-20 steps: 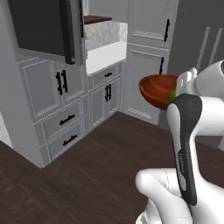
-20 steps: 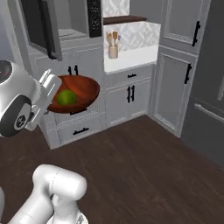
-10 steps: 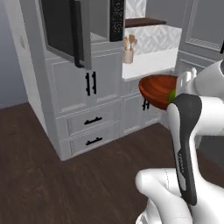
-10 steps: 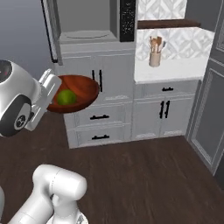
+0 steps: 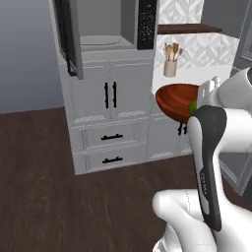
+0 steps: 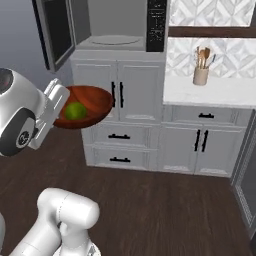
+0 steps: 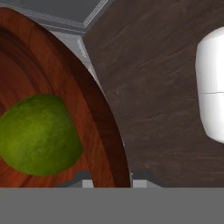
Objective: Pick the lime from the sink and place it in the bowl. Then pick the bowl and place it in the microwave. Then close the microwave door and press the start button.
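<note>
In the left base view we see the bowl (image 5: 178, 101) carried in the air in front of the grey cabinets (image 5: 110, 96), at about the height of the white table (image 5: 197, 75) to the right. A sliver of the lime (image 5: 193, 105) shows at the bowl's right side, next to the white arm. The microwave (image 5: 106, 27) stands open above the cabinets, its round glass plate (image 5: 101, 40) bare, and the microwave door (image 5: 68, 34) swings out to the left. A cup of wooden utensils (image 5: 170, 63) sits on the table behind the bowl.

In the right base view we see the bowl (image 6: 82, 106) held level at the end of the arm, left of the cabinet doors and below the microwave (image 6: 117, 25) opening. The lime (image 6: 76, 110) lies inside the bowl, near the rim closest to the hand (image 6: 56, 104). The hand grips that rim. The microwave door (image 6: 54, 30) hangs open at upper left, and the utensil cup (image 6: 200, 70) stands on the table (image 6: 215, 92) at right.

In the hand view we see the bowl (image 7: 94, 109) wall curving right up to the fingertips, which are pressed on either side of its rim, so the hand is clamped on the bowl. The lime (image 7: 38, 134) rests on the bowl's inner slope just beside the rim. Dark wooden floor (image 7: 148, 78) lies below.
</note>
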Motion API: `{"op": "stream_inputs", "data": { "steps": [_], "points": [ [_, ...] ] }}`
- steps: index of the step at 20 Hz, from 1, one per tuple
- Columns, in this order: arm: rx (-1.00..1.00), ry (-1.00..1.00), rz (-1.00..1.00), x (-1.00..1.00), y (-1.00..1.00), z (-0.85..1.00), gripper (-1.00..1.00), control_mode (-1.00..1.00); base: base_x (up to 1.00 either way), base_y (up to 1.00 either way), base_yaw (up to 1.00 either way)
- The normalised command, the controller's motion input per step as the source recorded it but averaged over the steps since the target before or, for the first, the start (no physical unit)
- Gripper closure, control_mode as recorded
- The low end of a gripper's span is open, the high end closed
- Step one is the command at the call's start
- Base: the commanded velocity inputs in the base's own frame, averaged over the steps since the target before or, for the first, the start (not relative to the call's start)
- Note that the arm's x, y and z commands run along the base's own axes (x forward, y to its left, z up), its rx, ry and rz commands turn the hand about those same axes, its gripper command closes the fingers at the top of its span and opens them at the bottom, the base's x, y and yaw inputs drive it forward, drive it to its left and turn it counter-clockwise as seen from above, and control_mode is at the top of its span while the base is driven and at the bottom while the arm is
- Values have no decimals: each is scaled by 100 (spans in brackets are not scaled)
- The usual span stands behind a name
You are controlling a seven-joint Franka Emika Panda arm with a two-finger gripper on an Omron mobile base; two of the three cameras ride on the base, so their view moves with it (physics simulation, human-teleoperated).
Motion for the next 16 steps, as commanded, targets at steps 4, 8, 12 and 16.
{"op": "stream_inputs", "data": {
  "steps": [4,8,12,16],
  "points": [
    [0,0,0,0,0,0,100,100,17,-100,50],
    [0,0,0,0,0,0,100,100,22,-97,53],
    [0,0,0,0,0,0,100,100,41,-87,53],
    [0,0,0,0,0,0,100,100,50,-58,47]
  ]
}}
